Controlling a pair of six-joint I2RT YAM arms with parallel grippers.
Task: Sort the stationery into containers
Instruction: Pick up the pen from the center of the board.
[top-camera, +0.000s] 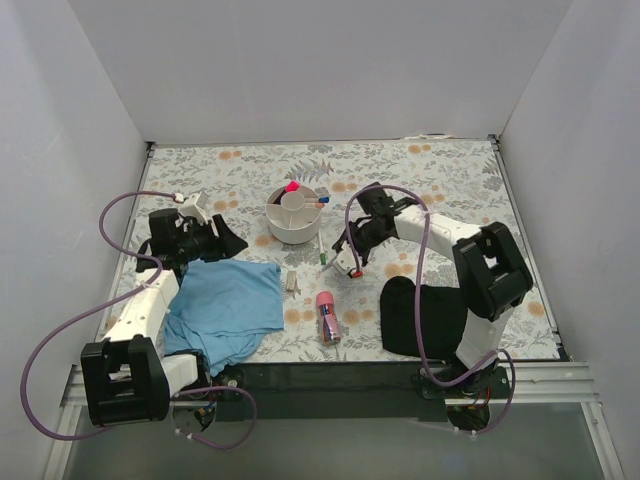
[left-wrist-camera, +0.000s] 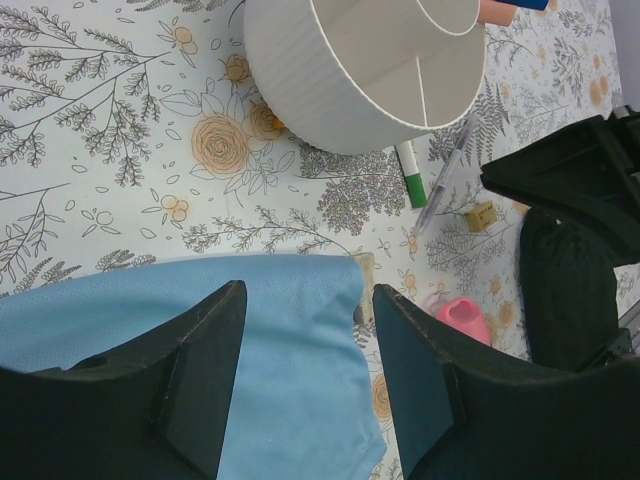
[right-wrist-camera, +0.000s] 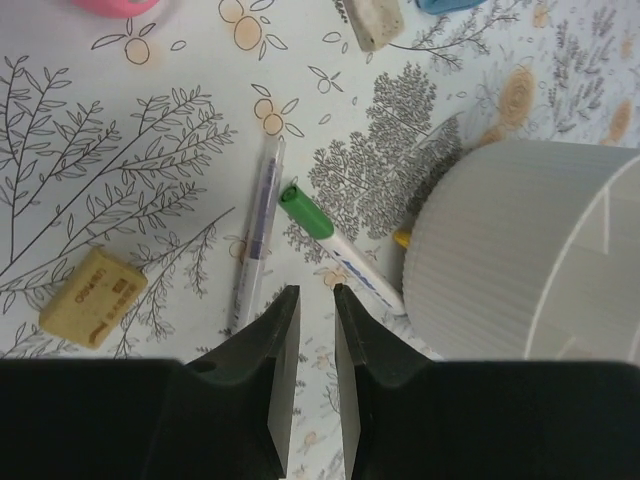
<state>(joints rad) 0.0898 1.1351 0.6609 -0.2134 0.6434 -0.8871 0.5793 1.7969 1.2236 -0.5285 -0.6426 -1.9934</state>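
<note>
The white round organiser (top-camera: 295, 214) stands mid-table with a red-pink highlighter (top-camera: 292, 187) and a few small items in it. A green-capped marker (right-wrist-camera: 330, 236) and a thin purple pen (right-wrist-camera: 254, 232) lie side by side next to its wall (right-wrist-camera: 530, 250). A tan eraser (right-wrist-camera: 92, 297) lies nearby. My right gripper (right-wrist-camera: 315, 292) hovers just above the marker and pen, its jaws a narrow gap apart and empty. A stubby pink tube (top-camera: 327, 315) lies nearer the front. My left gripper (left-wrist-camera: 310, 295) is open and empty over the blue cloth (left-wrist-camera: 200, 330), left of the organiser (left-wrist-camera: 360, 70).
The blue cloth (top-camera: 225, 305) lies crumpled front left. A black cloth (top-camera: 420, 315) lies front right by the right arm's base. A small grey eraser (top-camera: 292, 283) sits by the blue cloth's edge. White walls enclose the table on three sides.
</note>
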